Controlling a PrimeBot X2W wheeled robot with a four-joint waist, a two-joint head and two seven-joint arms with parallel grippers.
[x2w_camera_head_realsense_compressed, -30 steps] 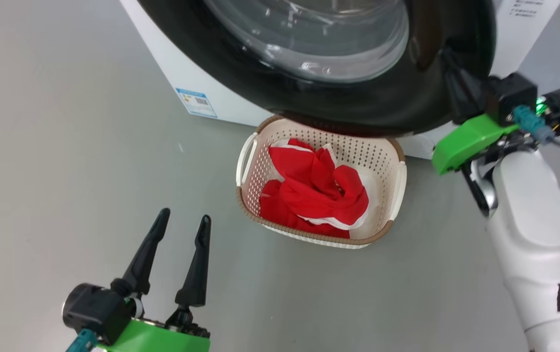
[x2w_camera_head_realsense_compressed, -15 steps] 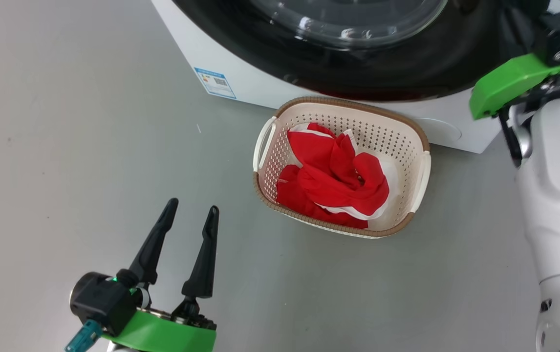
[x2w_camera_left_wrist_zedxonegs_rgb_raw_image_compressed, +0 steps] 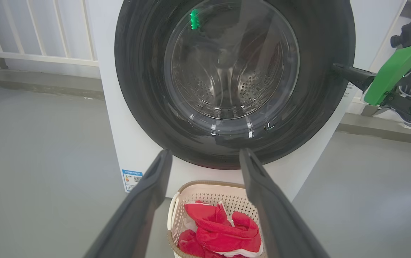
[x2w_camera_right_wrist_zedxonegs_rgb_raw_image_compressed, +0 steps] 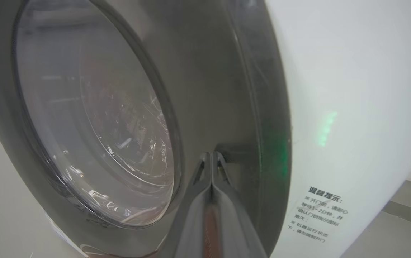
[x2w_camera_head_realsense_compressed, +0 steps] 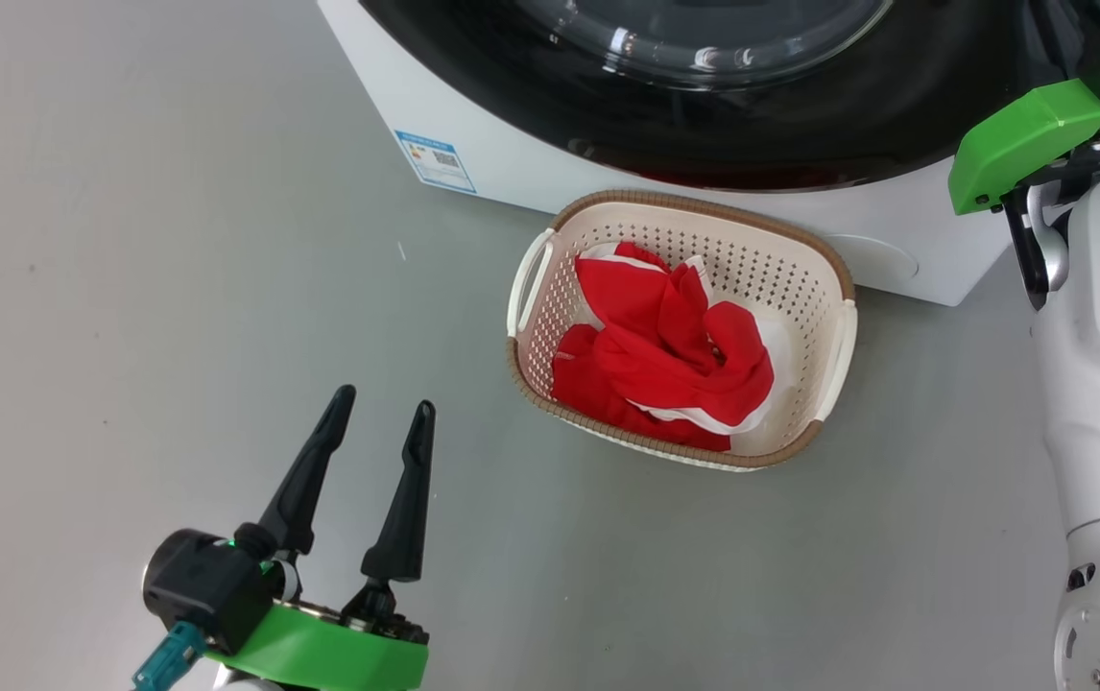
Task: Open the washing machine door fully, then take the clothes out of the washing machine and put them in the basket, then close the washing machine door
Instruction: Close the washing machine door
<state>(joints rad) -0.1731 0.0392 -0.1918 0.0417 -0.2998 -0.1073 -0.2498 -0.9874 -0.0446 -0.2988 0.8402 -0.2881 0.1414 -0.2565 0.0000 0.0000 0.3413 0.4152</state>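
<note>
The black washing machine door point(x2w_camera_left_wrist_zedxonegs_rgb_raw_image_compressed: 148, 89) lies against the white washing machine point(x2w_camera_left_wrist_zedxonegs_rgb_raw_image_compressed: 108, 107), its glass window showing the steel drum. My right gripper point(x2w_camera_right_wrist_zedxonegs_rgb_raw_image_compressed: 211, 154) is shut with nothing in it, its tips pressed on the door's point(x2w_camera_right_wrist_zedxonegs_rgb_raw_image_compressed: 227, 89) right rim. Its green wrist point(x2w_camera_head_realsense_compressed: 1020, 134) is at the top right of the head view. The cream basket point(x2w_camera_head_realsense_compressed: 704, 206) stands on the floor before the machine point(x2w_camera_head_realsense_compressed: 473, 144), holding the red clothes point(x2w_camera_head_realsense_compressed: 665, 355). My left gripper point(x2w_camera_head_realsense_compressed: 387, 398) hovers open and empty over the floor, left of the basket point(x2w_camera_left_wrist_zedxonegs_rgb_raw_image_compressed: 205, 184).
Grey floor spreads to the left and in front of the basket. A blue label point(x2w_camera_head_realsense_compressed: 435, 158) sits low on the washer's front. A white railing point(x2w_camera_left_wrist_zedxonegs_rgb_raw_image_compressed: 29, 57) runs behind the machine at the left. A text sticker point(x2w_camera_right_wrist_zedxonegs_rgb_raw_image_compressed: 316, 215) is on the washer's front by the door.
The door has swung from overhanging the basket back against the machine, with my right gripper following it. The head camera has shifted too. The left gripper has kept its place.
</note>
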